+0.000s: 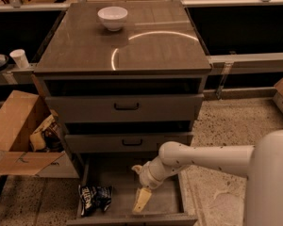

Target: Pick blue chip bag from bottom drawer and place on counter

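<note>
The counter [146, 55] sits well above the bottom drawer [167, 200], which stands open. My pincer [142, 200] hangs over the drawer's middle; it is fully open. The blue chip bag [94, 197] lies at the drawer's left end, apart from the pincer.

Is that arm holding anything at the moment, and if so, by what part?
Nothing is held. The end effector hangs over the floor of the bottom drawer, apart from the blue chip bag, which lies untouched at the drawer's front corner.
</note>
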Robot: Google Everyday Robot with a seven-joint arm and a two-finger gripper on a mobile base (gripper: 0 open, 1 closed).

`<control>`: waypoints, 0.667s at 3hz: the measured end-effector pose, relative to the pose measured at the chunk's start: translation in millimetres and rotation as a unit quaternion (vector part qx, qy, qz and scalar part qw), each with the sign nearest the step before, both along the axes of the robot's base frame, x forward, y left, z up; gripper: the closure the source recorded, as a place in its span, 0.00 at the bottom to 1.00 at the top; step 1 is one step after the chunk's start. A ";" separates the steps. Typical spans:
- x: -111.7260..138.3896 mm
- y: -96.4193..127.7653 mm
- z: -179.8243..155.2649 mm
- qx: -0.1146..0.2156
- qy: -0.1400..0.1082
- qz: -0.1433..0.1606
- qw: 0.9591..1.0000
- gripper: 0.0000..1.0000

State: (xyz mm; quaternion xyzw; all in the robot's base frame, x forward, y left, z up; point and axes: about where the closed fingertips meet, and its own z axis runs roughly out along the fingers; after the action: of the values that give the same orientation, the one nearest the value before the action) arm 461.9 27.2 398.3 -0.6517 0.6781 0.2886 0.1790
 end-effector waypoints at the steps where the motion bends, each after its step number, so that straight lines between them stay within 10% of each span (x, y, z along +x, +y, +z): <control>1: -16.8 7.0 -29.4 0.011 0.028 -0.002 1.000 0.00; 2: -16.8 7.0 -29.4 0.011 0.028 -0.002 1.000 0.00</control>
State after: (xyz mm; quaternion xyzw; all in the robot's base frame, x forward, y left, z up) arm 445.1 34.2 368.9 -0.6403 0.6809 0.3140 0.1669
